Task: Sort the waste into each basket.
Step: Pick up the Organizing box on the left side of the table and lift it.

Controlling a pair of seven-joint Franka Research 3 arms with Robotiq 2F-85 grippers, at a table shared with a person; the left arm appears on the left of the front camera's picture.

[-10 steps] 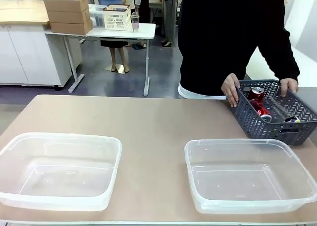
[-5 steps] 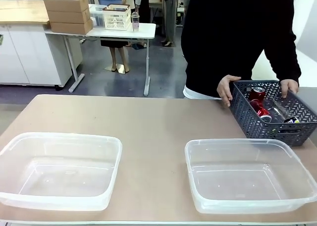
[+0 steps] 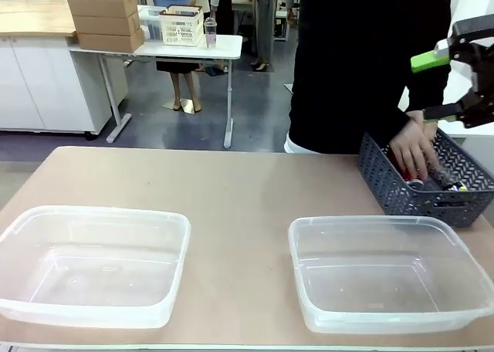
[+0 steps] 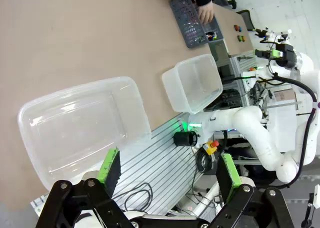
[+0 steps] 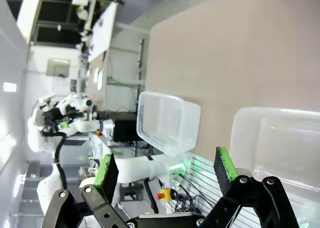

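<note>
The right claw (image 3: pixel 427 89) hangs high at the table's far right, its fingers spread wide and holding nothing. It is just above a person's hand (image 3: pixel 413 153) that dips into a grey crate (image 3: pixel 432 198) where cans (image 3: pixel 417 184) lie — mostly hidden by that hand. The left claw (image 4: pixel 167 169), seen in its own wrist view, is likewise spread and empty, poised over the near edge of the left tub (image 4: pixel 85 123). That view also shows the other arm raised beyond the right tub (image 4: pixel 192 83). From the front both clear tubs sit empty on the brown table (image 3: pixel 231 190) — well apart, the right one just in front of the crate.
</note>
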